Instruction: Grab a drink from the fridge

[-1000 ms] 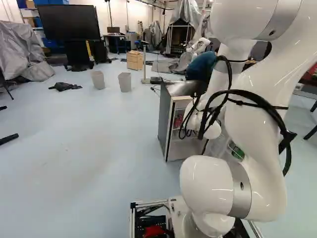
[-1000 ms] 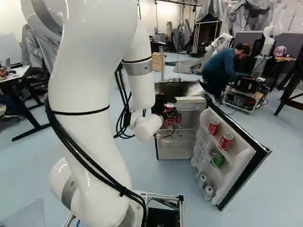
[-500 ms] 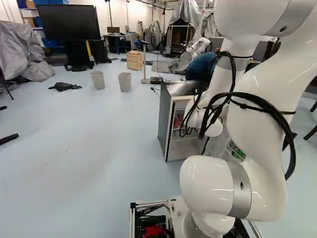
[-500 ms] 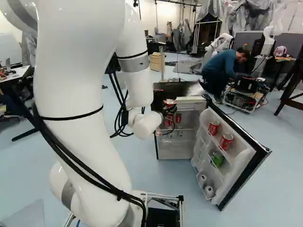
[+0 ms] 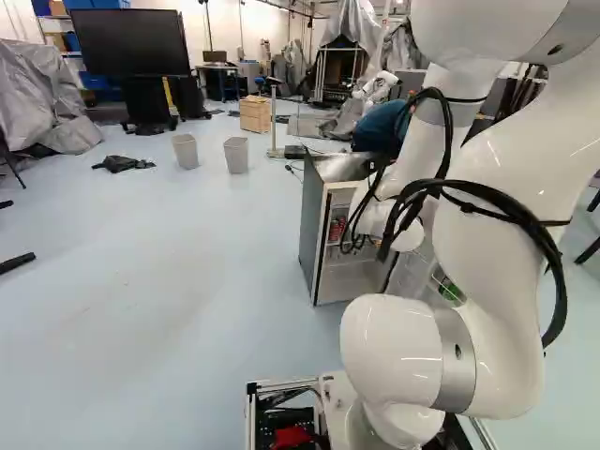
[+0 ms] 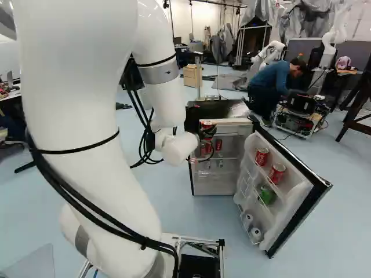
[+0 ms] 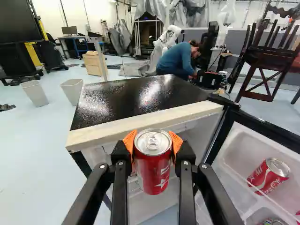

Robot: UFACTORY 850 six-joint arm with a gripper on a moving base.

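Red metal with a silver top, the held can [image 7: 152, 173] stands upright in the jaws, spread to its width and pinching it from both sides, orange pads [image 7: 130, 143] against it. It is at the open front of the fridge [image 7: 136, 101]. The wrist view shows the ring-pull [image 7: 153, 140] and white marks on the red label. Pale script runs across a can in the open door [image 6: 298, 214]. Only the right base view lays out the door's whole inside: two red cans [image 6: 277, 172], a green item [image 6: 267, 195] and pale cans [image 6: 255, 234] at the bottom. The left base view shows the fridge's grey side [image 5: 313, 220], the arm [image 5: 487, 216] covering much of the door.
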